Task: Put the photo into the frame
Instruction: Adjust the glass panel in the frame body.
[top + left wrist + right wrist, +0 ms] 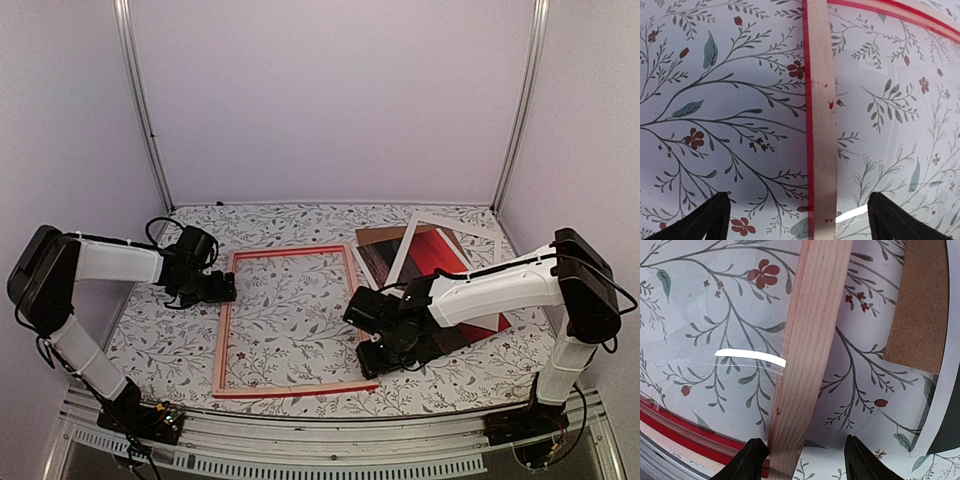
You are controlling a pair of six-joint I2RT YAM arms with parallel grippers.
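While one frame (290, 253) lies pale side up on the table (300, 320), two end effectors stand open, gripping nothing: the left end effector (800, 202) astride its left rail, the right end effector (807, 452) astride its right rail. One photo (437, 255) lies far right, under one white mat (455, 222).

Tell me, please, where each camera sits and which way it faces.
Top external: above and behind the bases, looking down over the table; both arms, left gripper and right gripper show.
Left wrist: on the left arm, looking down at one rail of the frame; its two fingertips show.
Right wrist: on the right arm, looking down at another rail beside the backing board; two fingertips show.
Shared: all three see the frame.
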